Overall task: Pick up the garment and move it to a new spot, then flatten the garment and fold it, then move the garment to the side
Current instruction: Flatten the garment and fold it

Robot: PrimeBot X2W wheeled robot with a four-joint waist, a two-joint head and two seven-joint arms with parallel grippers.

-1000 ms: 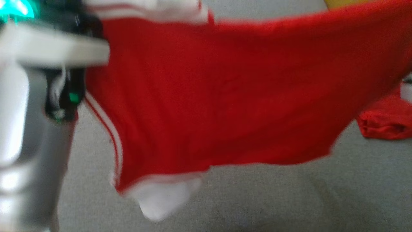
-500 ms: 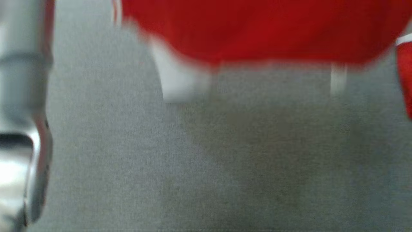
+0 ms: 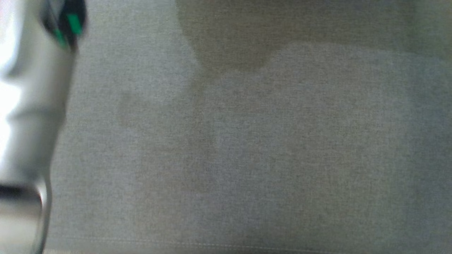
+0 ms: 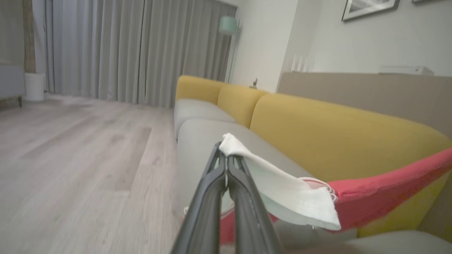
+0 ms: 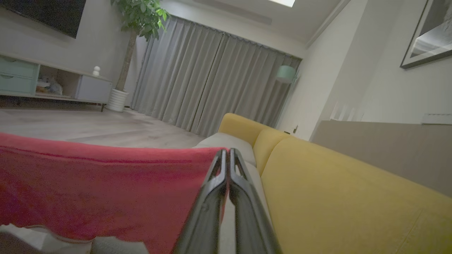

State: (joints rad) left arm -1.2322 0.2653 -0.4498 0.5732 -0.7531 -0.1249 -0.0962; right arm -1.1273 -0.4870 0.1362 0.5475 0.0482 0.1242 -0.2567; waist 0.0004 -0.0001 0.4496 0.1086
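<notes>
Shifted since a second ago is the whole head view, the camera having been tilted: where red cloth was then spread across it, the grey fabric of the sofa seat (image 3: 247,148) is now seen, so no move of the cloth itself can be read from this. At that view's left edge a pale, blurred forearm (image 3: 28,106) is shown, with a dark patch and green marks near its top. A soft shadow (image 3: 229,46) is cast on the seat toward the top edge.

In the left wrist view the left gripper (image 4: 225,151) is seen with its fingers pressed together, clamped on a white corner of the garment (image 4: 293,197). From the tips the white panel is draped down to the right, striped trim is met, and a red band is carried on to the right edge. It is held in the air above the seat and in front of the yellow backrest (image 4: 335,134). More red cloth is seen below the fingers. Wooden floor (image 4: 70,148) is seen beside the seat's front edge, with grey curtains (image 4: 123,53) beyond.

In the right wrist view the right gripper (image 5: 228,155) is likewise closed, its tips nipped on the garment's red upper edge. The cloth is stretched taut from there to the left edge and hangs below that line. The backrest is seen to the right.
</notes>
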